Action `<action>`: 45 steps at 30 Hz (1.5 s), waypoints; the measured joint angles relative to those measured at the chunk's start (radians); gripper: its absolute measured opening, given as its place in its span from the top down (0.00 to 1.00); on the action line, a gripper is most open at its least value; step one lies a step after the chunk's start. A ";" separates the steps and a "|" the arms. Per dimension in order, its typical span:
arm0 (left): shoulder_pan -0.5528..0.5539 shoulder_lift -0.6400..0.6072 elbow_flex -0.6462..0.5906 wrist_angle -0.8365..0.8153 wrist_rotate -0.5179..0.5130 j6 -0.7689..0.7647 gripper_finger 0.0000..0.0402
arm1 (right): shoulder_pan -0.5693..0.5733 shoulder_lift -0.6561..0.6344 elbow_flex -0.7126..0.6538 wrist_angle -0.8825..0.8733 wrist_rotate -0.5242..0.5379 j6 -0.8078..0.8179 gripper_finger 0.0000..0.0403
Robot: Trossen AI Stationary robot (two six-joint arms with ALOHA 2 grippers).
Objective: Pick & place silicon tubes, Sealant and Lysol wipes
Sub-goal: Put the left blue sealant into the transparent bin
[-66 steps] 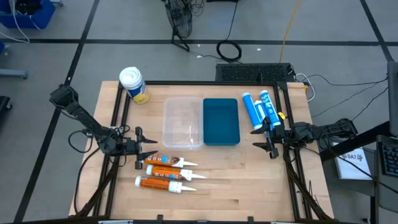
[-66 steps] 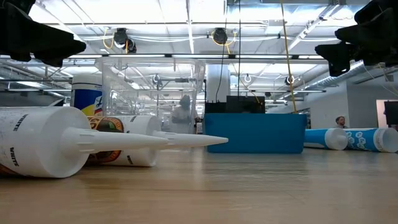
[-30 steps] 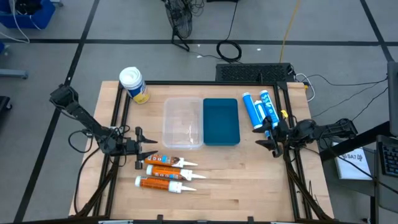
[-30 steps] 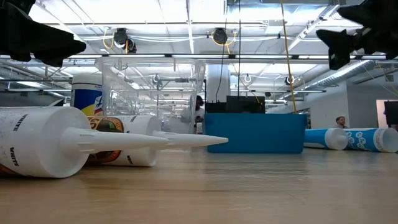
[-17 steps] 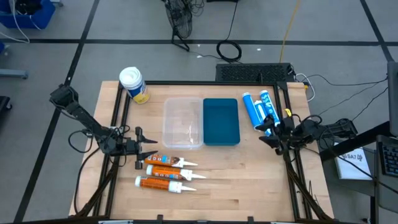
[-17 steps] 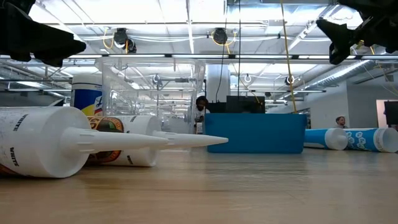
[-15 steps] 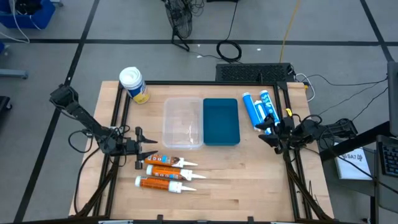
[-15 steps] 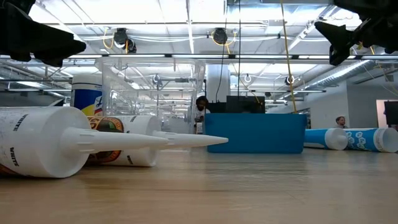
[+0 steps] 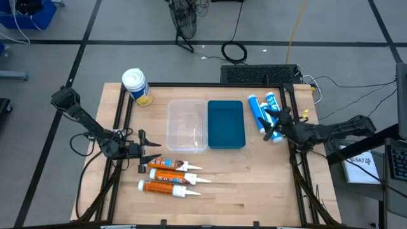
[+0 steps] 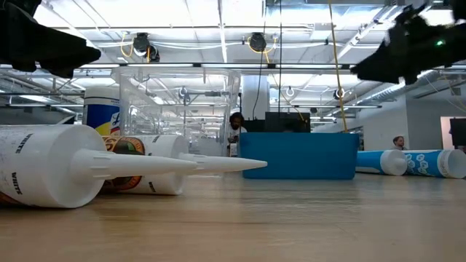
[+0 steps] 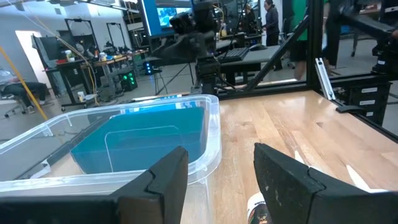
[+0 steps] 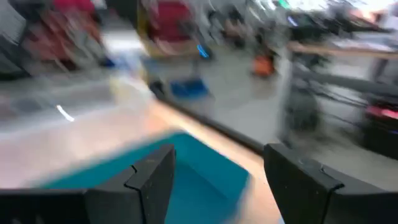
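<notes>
Hovering my right gripper (image 9: 272, 124), jaws parted and empty, over the slim blue silicone tubes (image 9: 257, 114) beside the teal bin (image 9: 226, 124), I should centre on one tube before descending.

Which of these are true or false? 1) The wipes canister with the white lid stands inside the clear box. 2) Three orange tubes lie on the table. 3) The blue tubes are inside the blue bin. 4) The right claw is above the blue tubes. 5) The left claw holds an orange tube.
1) False. The Lysol wipes stand upright on the table's far left corner, outside the clear box.
2) True. Three orange tubes lie side by side near the left gripper.
3) False. The blue tubes lie on the wood beside the blue bin, on its right.
4) True. The right gripper hangs over them, holding nothing.
5) False. The left gripper holds nothing; it waits beside the orange tubes.
</notes>
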 joint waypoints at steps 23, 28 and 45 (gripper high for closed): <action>0.000 0.000 0.000 0.007 0.001 0.000 0.54 | -0.621 0.798 0.500 -0.799 -0.689 0.285 0.44; 0.000 0.000 0.000 0.007 0.001 0.000 0.54 | -0.648 0.846 0.471 -0.688 -0.696 0.254 0.44; 0.000 0.000 0.000 0.007 0.002 0.000 0.54 | -0.671 1.076 0.437 -0.527 -0.677 0.183 0.44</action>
